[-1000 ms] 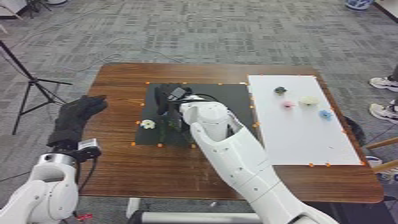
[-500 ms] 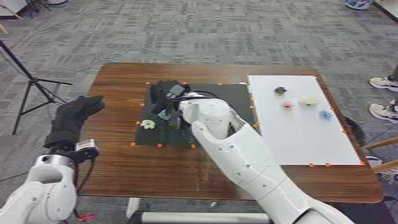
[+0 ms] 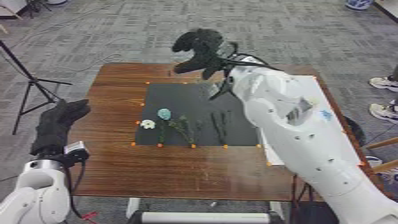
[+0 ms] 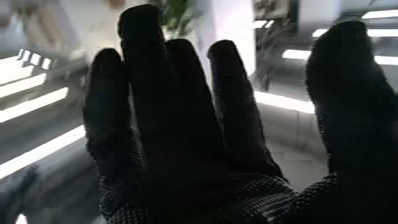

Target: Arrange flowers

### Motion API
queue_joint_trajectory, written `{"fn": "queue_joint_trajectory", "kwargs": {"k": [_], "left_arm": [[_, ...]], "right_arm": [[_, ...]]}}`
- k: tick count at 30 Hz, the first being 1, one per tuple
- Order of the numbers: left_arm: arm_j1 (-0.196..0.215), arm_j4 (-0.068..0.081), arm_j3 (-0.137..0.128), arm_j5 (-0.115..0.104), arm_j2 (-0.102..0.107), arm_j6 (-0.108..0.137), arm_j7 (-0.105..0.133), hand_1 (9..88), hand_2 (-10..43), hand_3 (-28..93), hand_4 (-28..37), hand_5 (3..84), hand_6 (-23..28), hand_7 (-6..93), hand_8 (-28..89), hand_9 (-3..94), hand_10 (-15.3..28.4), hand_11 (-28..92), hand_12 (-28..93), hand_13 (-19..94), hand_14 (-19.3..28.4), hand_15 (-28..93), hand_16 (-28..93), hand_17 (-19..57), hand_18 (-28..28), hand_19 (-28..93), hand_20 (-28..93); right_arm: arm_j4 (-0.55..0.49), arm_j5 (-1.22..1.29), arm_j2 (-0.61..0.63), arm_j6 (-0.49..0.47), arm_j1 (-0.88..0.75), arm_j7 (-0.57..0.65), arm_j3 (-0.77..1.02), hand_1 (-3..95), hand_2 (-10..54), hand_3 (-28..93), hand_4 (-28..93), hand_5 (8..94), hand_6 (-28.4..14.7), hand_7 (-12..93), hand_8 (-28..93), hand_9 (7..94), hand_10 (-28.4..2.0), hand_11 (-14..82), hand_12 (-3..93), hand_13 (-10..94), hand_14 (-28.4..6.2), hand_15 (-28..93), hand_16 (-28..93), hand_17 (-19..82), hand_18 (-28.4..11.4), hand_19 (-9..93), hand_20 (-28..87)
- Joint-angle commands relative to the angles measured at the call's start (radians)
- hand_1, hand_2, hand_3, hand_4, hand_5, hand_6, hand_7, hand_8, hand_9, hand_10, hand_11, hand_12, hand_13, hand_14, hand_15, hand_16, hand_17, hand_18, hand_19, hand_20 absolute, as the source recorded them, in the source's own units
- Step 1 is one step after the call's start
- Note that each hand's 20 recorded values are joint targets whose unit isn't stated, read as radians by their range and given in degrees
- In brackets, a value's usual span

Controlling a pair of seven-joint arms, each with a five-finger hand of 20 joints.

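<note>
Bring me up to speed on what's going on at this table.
A robot is arranging small flowers. A round pale blue-green flower, a white flower and thin dark green stems lie on a dark rectangular sheet. The robot's black-gloved right hand is raised near the table's far edge, open and empty; its black-gloved left hand is off to the left, touching no flower.

A brown wooden desk [image 3: 191, 172] with visible grain carries a black rectangular mat [image 3: 176, 96] and, beside it on the robot's right, a white sheet [image 3: 307, 85] partly hidden from above, with small orange markers [image 3: 161, 145] dotted along their edges.
</note>
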Motion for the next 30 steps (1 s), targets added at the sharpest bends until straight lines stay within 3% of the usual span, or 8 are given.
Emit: {"fn": "queue_joint_trajectory", "kwargs": {"k": [1, 6, 10, 15, 20, 30], "left_arm": [[0.045, -0.03, -0.021, 0.003, -0.029, 0.006, 0.002, 22.8, 31.7, 63, -28.3, 58.4, 2.3, 16.8, -8, 57.5, 14.6, 20, 11, 42, 16.1, 19, -3, 9.7, 9.3, 4, 17], [0.055, -0.034, -0.017, 0.005, -0.037, 0.003, 0.001, 22.2, 31.7, 64, -28.3, 58.3, 2.3, 16.9, -8, 57.5, 14.5, 21, 11, 42, 16.2, 19, -3, 9.7, 9.3, 4, 17], [0.071, -0.04, -0.021, 0.013, -0.041, -0.004, -0.004, 22.1, 31.3, 64, -28.3, 58.4, 2.3, 16.8, -8, 57.4, 14.6, 21, 11, 42, 16.2, 19, -3, 9.7, 9.3, 4, 18], [0.086, -0.047, -0.023, 0.016, -0.046, -0.007, -0.005, 22.3, 30.9, 64, -28.3, 58.3, 2.2, 16.9, -8, 57.2, 14.7, 21, 11, 42, 16.1, 19, -3, 9.6, 9.3, 4, 17], [0.096, -0.055, -0.028, 0.028, -0.048, -0.013, -0.007, 22.2, 30.7, 64, -28.3, 58.2, 2.2, 16.9, -8, 57.2, 14.7, 21, 11, 42, 16.1, 19, -3, 9.6, 9.4, 4, 17], [0.104, -0.062, -0.027, 0.031, -0.05, -0.019, -0.007, 22.7, 30.2, 64, -28.3, 58.2, 2.2, 16.9, -8, 57.3, 14.7, 21, 11, 42, 16.3, 19, -3, 9.4, 9.4, 4, 17]], "right_arm": [[-0.067, -0.008, 0.258, 0.04, -0.223, 0.037, 0.27, 26.8, -9.5, 67, -19, 46.6, -2.3, 14, -9, 49.6, -15.2, 6.2, 13.8, 54, -15.3, 29, 25, 24, -21.7, 57, 41], [-0.018, -0.062, 0.292, 0.06, -0.338, 0.052, 0.406, 22.5, -9.5, 68, -23, 40.3, -3.6, 12, -8, 41.5, -15.9, 4.7, 14.6, 50, -16.8, 28, 26, 22, -22.3, 54, 41], [0.037, -0.06, 0.297, 0.074, -0.403, 0.099, 0.486, 19.7, -9.5, 68, -25, 39.2, -3.9, 11, -7, 40.7, -16.2, 4.4, 15.0, 50, -16.9, 28, 26, 22, -22.7, 54, 42], [0.092, -0.137, 0.304, 0.129, -0.487, 0.136, 0.562, 19.4, -9.5, 68, -26, 41.6, -4.0, 12, -7, 44.9, -16.6, 5.5, 15.5, 54, -16.3, 32, 27, 24, -23.1, 59, 44], [0.112, -0.162, 0.285, 0.113, -0.569, 0.162, 0.651, 19.9, -9.5, 68, -26, 43.6, -4.0, 13, -7, 49.4, -16.3, 7.2, 16.8, 56, -15.9, 35, 26, 25, -23.4, 62, 46], [0.159, -0.18, 0.238, 0.098, -0.628, 0.169, 0.691, 21.5, -9.5, 68, -27, 48.1, -3.1, 15, -8, 56.8, -15.7, 11.5, 18.0, 60, -15.2, 41, 27, 26, -23.1, 64, 47]]}}
